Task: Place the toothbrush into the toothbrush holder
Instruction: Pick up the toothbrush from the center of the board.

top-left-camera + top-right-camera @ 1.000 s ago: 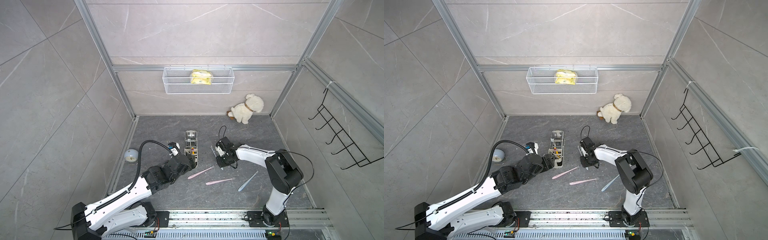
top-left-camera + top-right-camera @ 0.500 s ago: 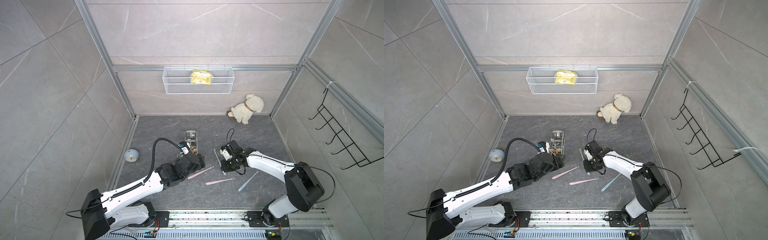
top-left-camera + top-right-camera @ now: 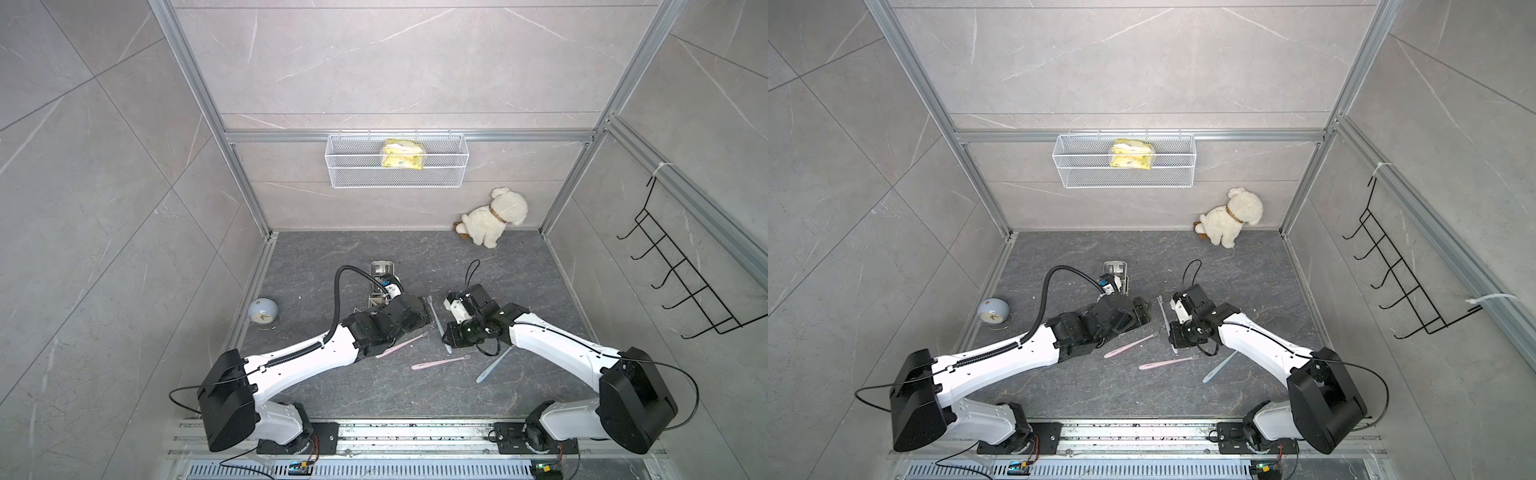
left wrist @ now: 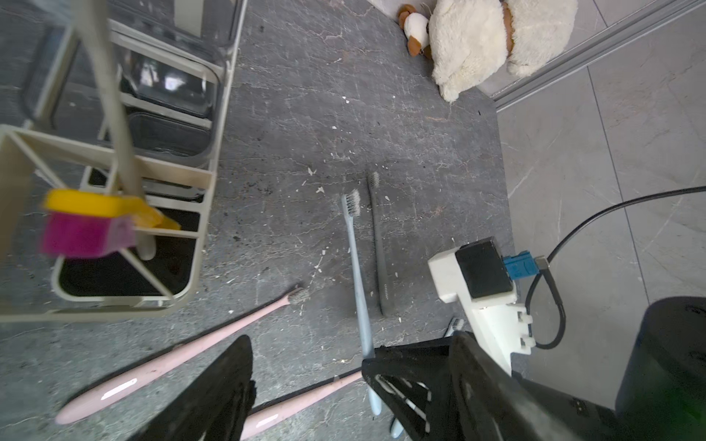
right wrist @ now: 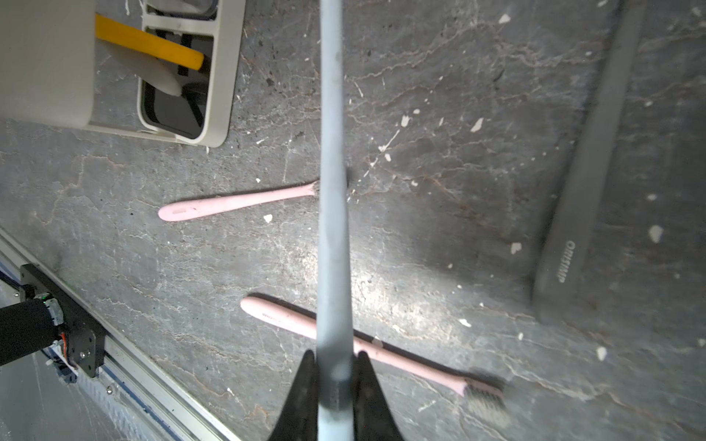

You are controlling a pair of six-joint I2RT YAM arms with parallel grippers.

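- Your right hand (image 5: 335, 357) is pinching the pale blue toothbrush (image 5: 332, 191) low on its handle. Both fingers are pressed against its sides, and the shaft runs straight out from the hand.
- That toothbrush is carried above the desk (image 3: 374, 395). In the right wrist view it crosses over the bristle end of one pink toothbrush (image 5: 237, 202).
- In both top views it sits between your two hands, bristle head toward the back wall. It is well to the right of the toothbrush holder (image 3: 380, 268) and not in it.
- Your left hand (image 4: 351, 343) is spread wide. In the left wrist view, the right hand and the handle end of the held brush show between its fingers (image 4: 229, 382). You cannot tell from these views whether the fingers touch the brush.
- The toothbrush holder stands upright on the desk, and in both top views the left arm hides most of it. The left wrist view shows its cream dividers and a clear square cup (image 4: 172, 84).
- A pale-handled item with a yellow and magenta head (image 4: 88, 225) leans in the holder.
- Both pink toothbrushes lie flat on the desk, one near the left hand, the other (image 3: 440, 361) nearer the rail.
- A dark grey toothbrush (image 4: 378, 244) lies on the desk just beside the held one.
- A second blue toothbrush (image 3: 492, 368) lies beneath the right arm.
- A plush dog (image 3: 494, 218) sits in the far corner.
- A small alarm clock (image 3: 262, 311) stands at the left edge.
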